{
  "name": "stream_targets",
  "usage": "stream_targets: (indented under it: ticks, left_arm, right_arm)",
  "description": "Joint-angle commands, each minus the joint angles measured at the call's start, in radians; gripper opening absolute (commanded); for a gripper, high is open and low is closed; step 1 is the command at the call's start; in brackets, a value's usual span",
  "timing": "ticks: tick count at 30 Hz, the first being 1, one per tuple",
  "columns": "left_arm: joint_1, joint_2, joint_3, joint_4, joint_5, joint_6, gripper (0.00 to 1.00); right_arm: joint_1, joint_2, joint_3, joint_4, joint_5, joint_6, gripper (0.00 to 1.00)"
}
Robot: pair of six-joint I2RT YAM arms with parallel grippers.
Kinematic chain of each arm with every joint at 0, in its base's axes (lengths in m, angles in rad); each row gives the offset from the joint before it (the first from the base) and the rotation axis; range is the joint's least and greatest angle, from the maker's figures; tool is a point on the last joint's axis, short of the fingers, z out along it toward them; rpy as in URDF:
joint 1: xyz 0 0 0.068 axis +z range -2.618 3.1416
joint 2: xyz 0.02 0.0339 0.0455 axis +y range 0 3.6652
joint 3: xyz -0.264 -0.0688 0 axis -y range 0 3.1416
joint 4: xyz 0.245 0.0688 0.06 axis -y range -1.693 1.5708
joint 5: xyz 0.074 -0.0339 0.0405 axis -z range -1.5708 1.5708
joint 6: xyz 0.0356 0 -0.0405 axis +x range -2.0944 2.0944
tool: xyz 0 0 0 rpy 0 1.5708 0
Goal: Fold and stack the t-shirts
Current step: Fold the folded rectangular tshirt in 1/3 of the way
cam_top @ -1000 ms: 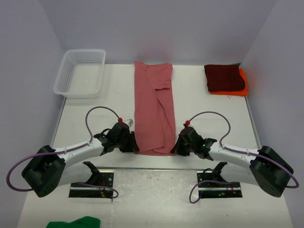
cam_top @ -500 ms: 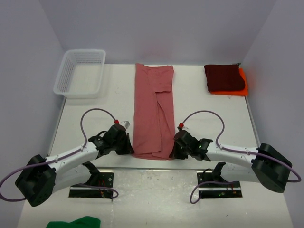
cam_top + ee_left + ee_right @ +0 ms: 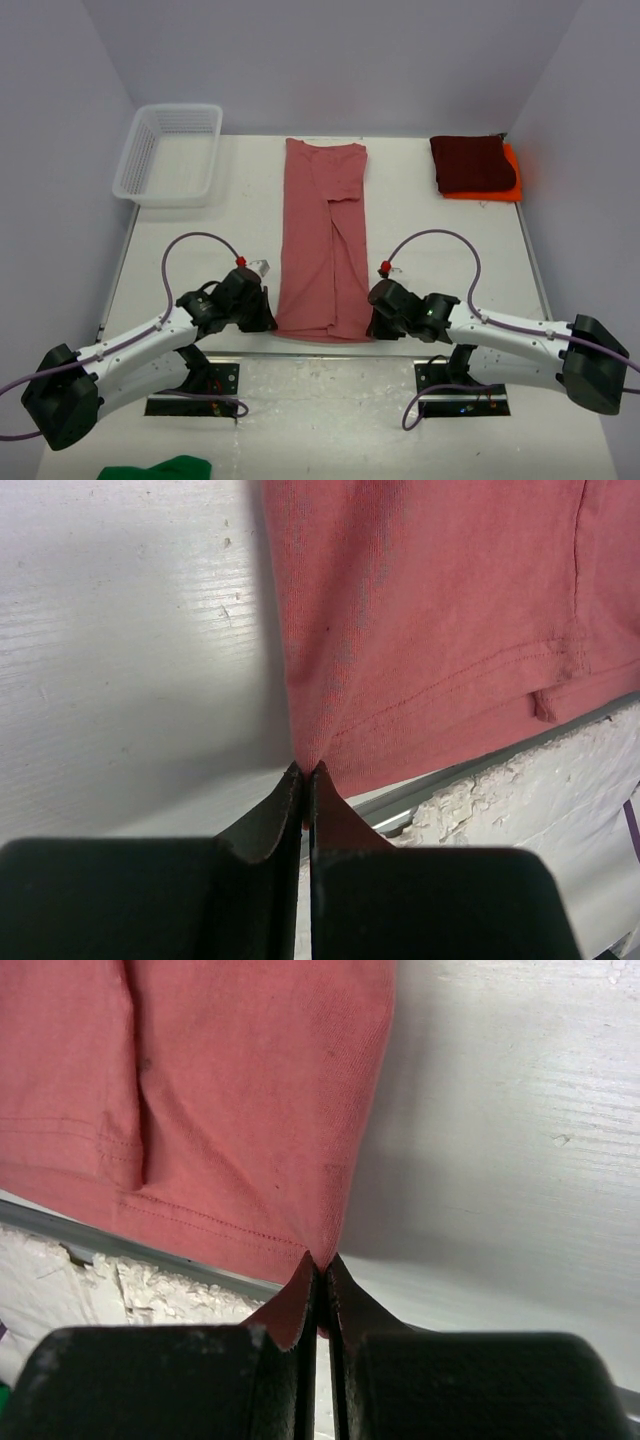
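A faded rose t-shirt (image 3: 325, 240) lies as a long narrow strip down the middle of the table, its hem at the near edge. My left gripper (image 3: 272, 322) is shut on the hem's near left corner (image 3: 305, 770). My right gripper (image 3: 373, 327) is shut on the near right corner (image 3: 322, 1258). Both wrist views show the rose t-shirt (image 3: 440, 610) (image 3: 220, 1090) pinched between closed tips, lifted slightly off the table. A folded dark maroon t-shirt (image 3: 472, 162) rests on a folded orange t-shirt (image 3: 512, 172) at the far right.
A white mesh basket (image 3: 170, 152) stands at the far left. A green cloth (image 3: 155, 468) lies below the table's near edge at bottom left. The metal front rail (image 3: 320, 352) runs just in front of the hem. Purple walls close in on three sides.
Both arms have drawn back toward the near edge, pulling the rose t-shirt's hem with them. The left gripper closed on the hem corner; the right stayed shut on its corner.
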Motion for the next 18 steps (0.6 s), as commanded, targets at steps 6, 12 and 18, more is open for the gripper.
stream_targets:
  ticks: [6,12,18]
  left_arm:
    - [-0.02,-0.023,-0.002,-0.026,0.002,-0.008,0.0]
    - [-0.038,-0.066,0.005,-0.029,0.001,-0.013,0.0]
    - [-0.064,-0.09,0.028,-0.031,-0.004,-0.016,0.0]
  right_arm:
    - [0.014,0.024,0.022,-0.039,0.032,0.003,0.0]
    - [0.023,0.038,0.032,-0.031,0.03,0.003,0.0]
    - [0.042,0.038,0.071,-0.056,0.039,-0.016,0.0]
